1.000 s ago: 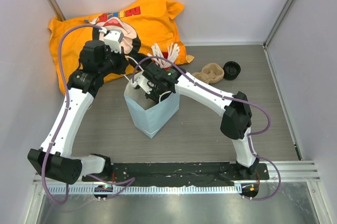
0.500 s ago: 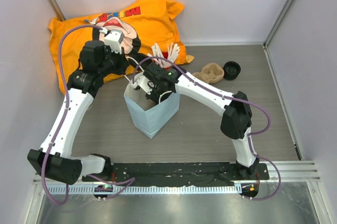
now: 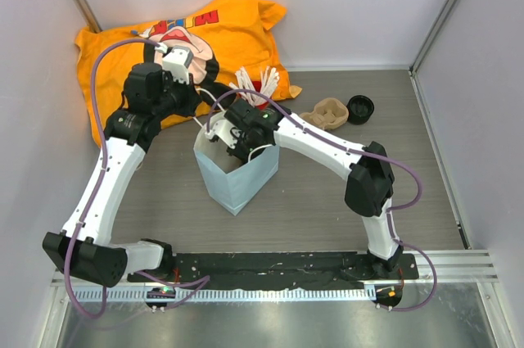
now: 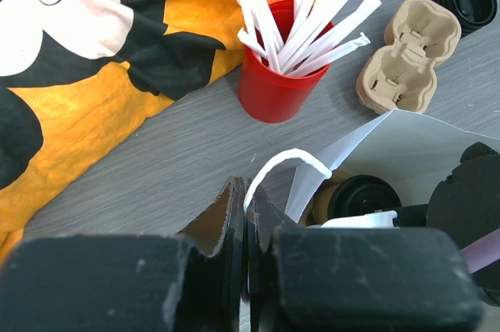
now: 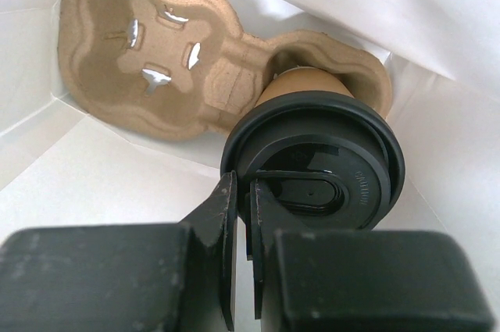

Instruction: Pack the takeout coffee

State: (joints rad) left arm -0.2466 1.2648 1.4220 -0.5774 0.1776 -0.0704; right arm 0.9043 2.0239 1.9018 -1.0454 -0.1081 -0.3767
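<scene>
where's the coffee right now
The coffee is inside the white bag mid-table, seated in one pocket of a cardboard carrier, its lid rim pinched by the right gripper.

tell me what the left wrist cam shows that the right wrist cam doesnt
Left wrist only: red cup of sticks, orange cloth, a spare carrier on the table, and the left gripper pinching the bag handle.
Right wrist only: the carrier inside the bag, one well empty, the coffee cup seated in the other, the right gripper pinching its lid rim.
Both: the coffee cup and the bag.
</scene>
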